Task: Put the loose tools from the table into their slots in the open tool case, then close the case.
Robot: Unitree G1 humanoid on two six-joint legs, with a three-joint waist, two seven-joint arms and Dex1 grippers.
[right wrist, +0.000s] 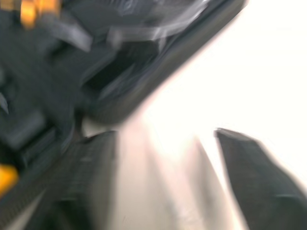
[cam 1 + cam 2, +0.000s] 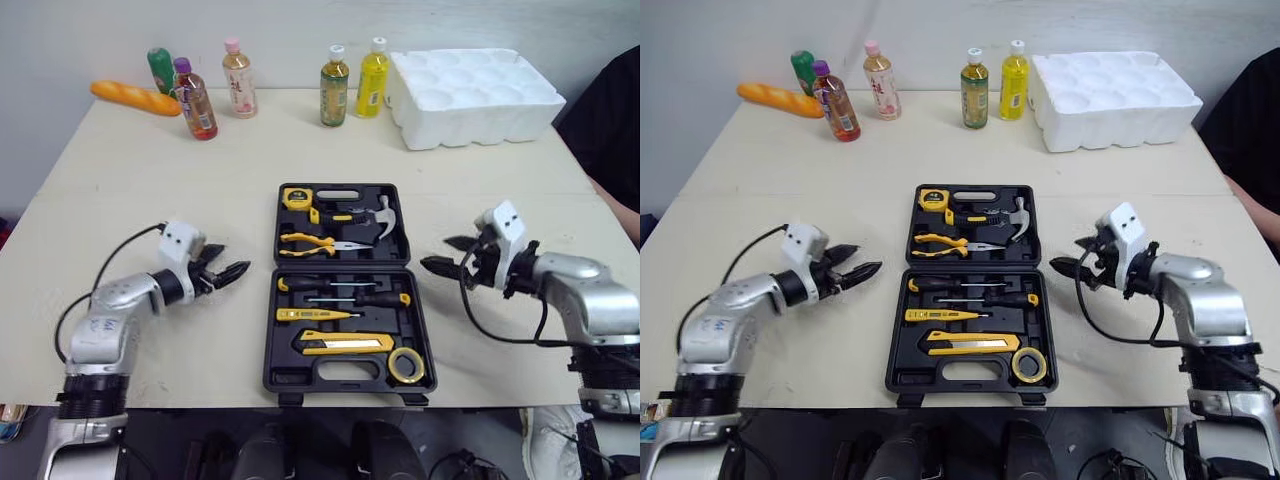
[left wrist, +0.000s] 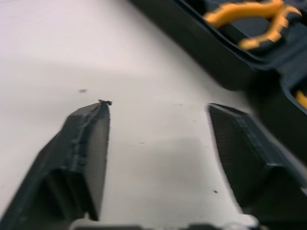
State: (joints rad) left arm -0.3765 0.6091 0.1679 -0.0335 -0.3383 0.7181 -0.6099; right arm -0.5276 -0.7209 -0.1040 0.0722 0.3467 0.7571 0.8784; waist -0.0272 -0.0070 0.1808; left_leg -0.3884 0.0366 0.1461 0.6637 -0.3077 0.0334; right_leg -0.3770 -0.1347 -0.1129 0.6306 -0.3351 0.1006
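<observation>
The tool case (image 2: 283, 376) lies open at frame centre on the surface, apparently with every tool slotted. The left end effector (image 2: 232, 262) and right end effector (image 2: 436, 253) flank it, fingers apart. Closing seems next: lift one half evenly from both sides.

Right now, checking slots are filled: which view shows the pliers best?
Left eye view: the whole pliers lie in the tool case; the right eye view matches. Left wrist view catches their yellow handles. Right wrist view: cannot tell.
</observation>
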